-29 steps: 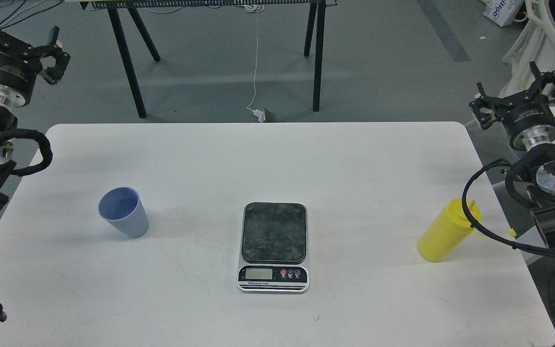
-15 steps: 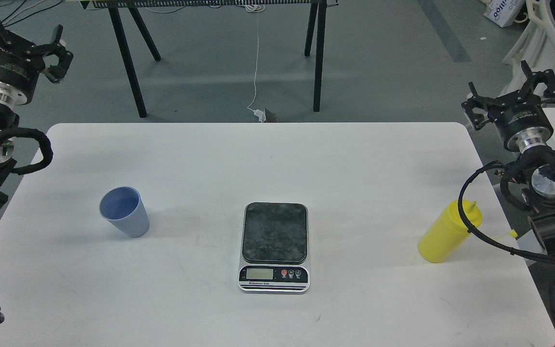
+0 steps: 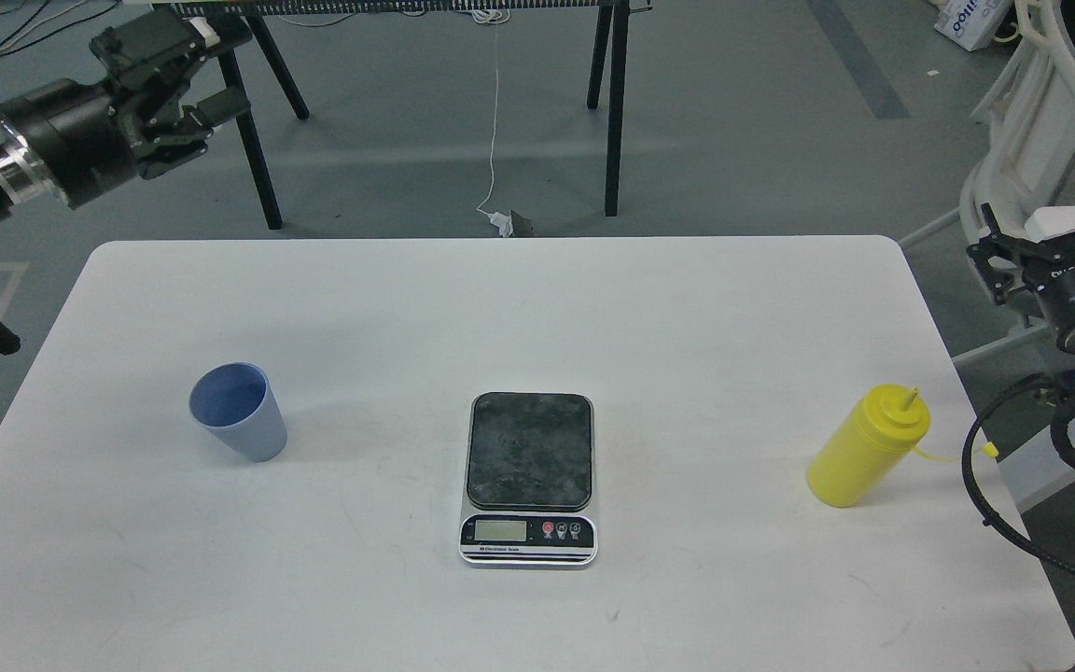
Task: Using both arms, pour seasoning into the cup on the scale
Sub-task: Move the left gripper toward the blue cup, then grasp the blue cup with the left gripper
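Observation:
The yellow seasoning bottle [image 3: 864, 448] stands upright near the table's right edge, its nozzle bare and its small cap [image 3: 990, 450] hanging on a cord to the right. The blue-lavender cup [image 3: 239, 411] stands upright and empty on the left of the white table [image 3: 537, 308]. The scale [image 3: 528, 476] lies at the middle front with nothing on its dark plate. My left gripper [image 3: 206, 70] is open and empty, high over the floor beyond the table's far left corner. My right gripper [image 3: 1051, 219] is open and empty, off the table's right edge, above and right of the bottle.
A black-legged stand [image 3: 258, 140] and a white cable [image 3: 495, 140] are on the floor beyond the table. A white chair [image 3: 1032, 112] stands at the far right. Black cables [image 3: 995, 504] of my right arm loop beside the bottle.

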You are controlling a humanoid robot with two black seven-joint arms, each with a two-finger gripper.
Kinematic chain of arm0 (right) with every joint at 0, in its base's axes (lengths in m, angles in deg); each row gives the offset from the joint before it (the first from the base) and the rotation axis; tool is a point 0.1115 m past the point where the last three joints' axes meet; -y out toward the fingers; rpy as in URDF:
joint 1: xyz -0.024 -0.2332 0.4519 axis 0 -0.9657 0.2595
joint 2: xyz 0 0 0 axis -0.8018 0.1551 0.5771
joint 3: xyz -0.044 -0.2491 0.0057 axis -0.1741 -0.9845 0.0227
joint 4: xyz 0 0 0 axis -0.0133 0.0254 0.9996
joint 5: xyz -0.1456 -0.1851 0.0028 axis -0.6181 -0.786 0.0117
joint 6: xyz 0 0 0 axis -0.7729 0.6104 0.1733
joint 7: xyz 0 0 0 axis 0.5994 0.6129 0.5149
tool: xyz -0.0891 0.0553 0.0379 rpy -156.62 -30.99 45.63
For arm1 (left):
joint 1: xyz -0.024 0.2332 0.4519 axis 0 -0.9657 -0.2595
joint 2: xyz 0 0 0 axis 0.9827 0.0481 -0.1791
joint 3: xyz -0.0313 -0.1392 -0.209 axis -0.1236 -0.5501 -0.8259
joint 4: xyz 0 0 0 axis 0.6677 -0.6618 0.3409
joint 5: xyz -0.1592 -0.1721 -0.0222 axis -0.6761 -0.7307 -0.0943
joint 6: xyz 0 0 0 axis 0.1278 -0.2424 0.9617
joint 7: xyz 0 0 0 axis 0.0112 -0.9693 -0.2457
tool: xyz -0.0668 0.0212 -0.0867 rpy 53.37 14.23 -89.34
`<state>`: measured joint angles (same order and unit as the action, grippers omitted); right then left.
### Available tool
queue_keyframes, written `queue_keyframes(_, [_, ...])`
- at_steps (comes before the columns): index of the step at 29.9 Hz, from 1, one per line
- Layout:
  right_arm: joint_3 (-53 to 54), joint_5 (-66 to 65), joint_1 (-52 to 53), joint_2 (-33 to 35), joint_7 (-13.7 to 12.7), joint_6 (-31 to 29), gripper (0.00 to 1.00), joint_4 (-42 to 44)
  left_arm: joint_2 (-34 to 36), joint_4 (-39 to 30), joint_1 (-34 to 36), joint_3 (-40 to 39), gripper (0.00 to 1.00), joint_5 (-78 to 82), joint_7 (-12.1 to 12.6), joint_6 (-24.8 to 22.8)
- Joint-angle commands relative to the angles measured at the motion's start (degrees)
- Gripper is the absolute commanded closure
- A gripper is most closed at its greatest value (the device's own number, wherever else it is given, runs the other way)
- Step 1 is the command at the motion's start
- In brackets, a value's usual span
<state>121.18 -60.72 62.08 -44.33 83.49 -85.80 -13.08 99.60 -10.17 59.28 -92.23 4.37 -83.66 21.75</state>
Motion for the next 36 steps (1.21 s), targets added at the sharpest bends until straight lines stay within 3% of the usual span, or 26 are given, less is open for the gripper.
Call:
queue_keyframes(1, [1.1, 0.0, -1.8, 0.5, 0.0, 0.0, 0.01, -0.2, 2.2, -2.7, -0.6, 1.0, 0.09, 13.2, -1.0, 1.9])
queue_keyframes(6, [2.2, 0.0, -4.0, 1.1, 0.1, 0.0, 0.01, -0.2, 4.4, -2.9, -1.4, 5.5, 0.11, 26.7, -1.1, 5.8])
queue_keyframes(13, [3.4, 0.0, -5.4, 1.1, 0.1, 0.0, 0.01, -0.2, 7.8, -2.8, -1.8, 19.4, 0.18, 45.3, -1.0, 13.3])
queue_keyframes(19, [3.8, 0.0, -5.4, 1.1, 0.1, 0.0, 0.01, -0.1, 7.1, -1.4, -2.8, 23.9, 0.27, 49.3, -0.7, 15.0])
queue_keyframes(32, [3.8, 0.0, -5.8, 1.1, 0.1, 0.0, 0.01, 0.5, 2.0, 4.3, -6.4, 25.4, 0.58, 48.9, -0.6, 15.5])
queue_keyframes(36, [3.8, 0.0, -5.8, 1.1, 0.1, 0.0, 0.01, 0.5, 2.0, 5.1, -6.7, 25.6, 0.81, 49.1, -0.6, 15.3])
